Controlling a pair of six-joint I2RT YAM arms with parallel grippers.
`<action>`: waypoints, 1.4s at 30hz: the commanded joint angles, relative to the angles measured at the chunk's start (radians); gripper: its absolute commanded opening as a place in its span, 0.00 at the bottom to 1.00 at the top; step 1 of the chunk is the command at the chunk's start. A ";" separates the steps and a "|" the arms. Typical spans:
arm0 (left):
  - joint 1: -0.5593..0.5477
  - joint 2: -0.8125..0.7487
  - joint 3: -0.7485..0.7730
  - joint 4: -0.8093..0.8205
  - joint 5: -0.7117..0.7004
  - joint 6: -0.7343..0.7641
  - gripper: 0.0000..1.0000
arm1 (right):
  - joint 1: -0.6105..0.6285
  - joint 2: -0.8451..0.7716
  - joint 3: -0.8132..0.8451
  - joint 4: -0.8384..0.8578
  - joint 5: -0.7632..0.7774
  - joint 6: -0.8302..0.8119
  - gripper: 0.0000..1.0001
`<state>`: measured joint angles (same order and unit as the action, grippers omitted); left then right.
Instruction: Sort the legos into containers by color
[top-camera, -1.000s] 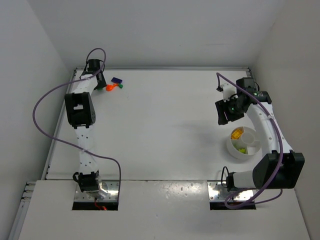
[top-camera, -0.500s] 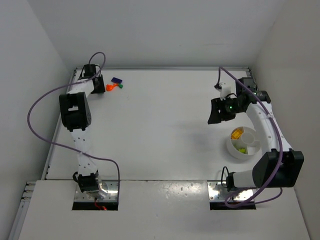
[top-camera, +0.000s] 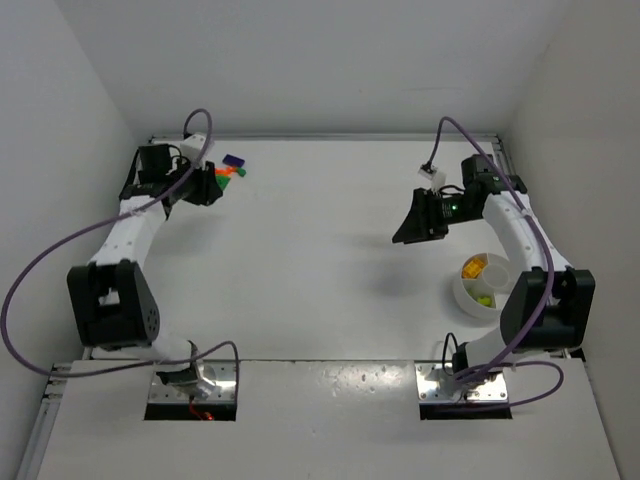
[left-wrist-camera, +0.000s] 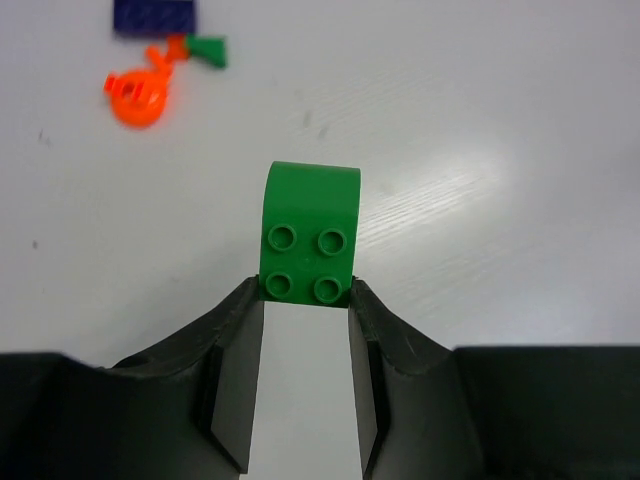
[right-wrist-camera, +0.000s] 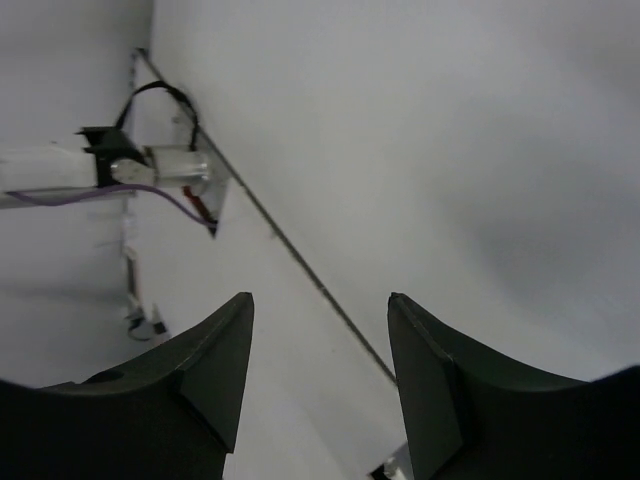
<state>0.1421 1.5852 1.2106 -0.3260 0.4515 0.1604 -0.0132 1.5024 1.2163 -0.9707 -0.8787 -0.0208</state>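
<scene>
Closest to the arms' bases, on the right side of the table (top-camera: 320, 230), sits the dish (top-camera: 470, 308). Its far section holds yellow-orange bricks (top-camera: 474, 267), and a nearer section holds a yellow-green brick (top-camera: 485, 298). The right arm curves over the dish's right edge.

Farther in and to the left of the dish, well apart from it, the right gripper (right-wrist-camera: 320, 310) hangs in the air above bare table. Its jaws are spread wide with nothing between them. Its wrist camera looks slantwise across the table toward the left arm's base.

Across the table in the far left corner, the left gripper (left-wrist-camera: 305, 288) is clamped on a green brick (left-wrist-camera: 310, 225). The two fingertips pinch its near end, its four studs face the camera, and its rounded end sticks out past the tips. The brick is held clear of the table.

Just beyond it lie the loose pieces. An orange piece (left-wrist-camera: 140, 90) touches a small green bit (left-wrist-camera: 208, 48). The blue brick (left-wrist-camera: 153, 15) lies flat just behind them, at the far edge of the wrist view.
</scene>
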 joint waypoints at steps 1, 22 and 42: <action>-0.108 -0.157 -0.065 -0.031 0.171 0.100 0.14 | 0.007 0.024 0.020 0.049 -0.209 0.053 0.57; -0.776 -0.128 0.062 -0.056 0.053 -0.119 0.12 | 0.090 0.117 0.045 0.150 -0.425 0.171 0.64; -0.888 -0.050 0.144 -0.056 0.092 -0.174 0.10 | 0.162 0.168 0.035 0.196 -0.407 0.190 0.64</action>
<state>-0.7391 1.5410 1.3182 -0.4030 0.5274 -0.0040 0.1349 1.6737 1.2514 -0.8116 -1.2598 0.1642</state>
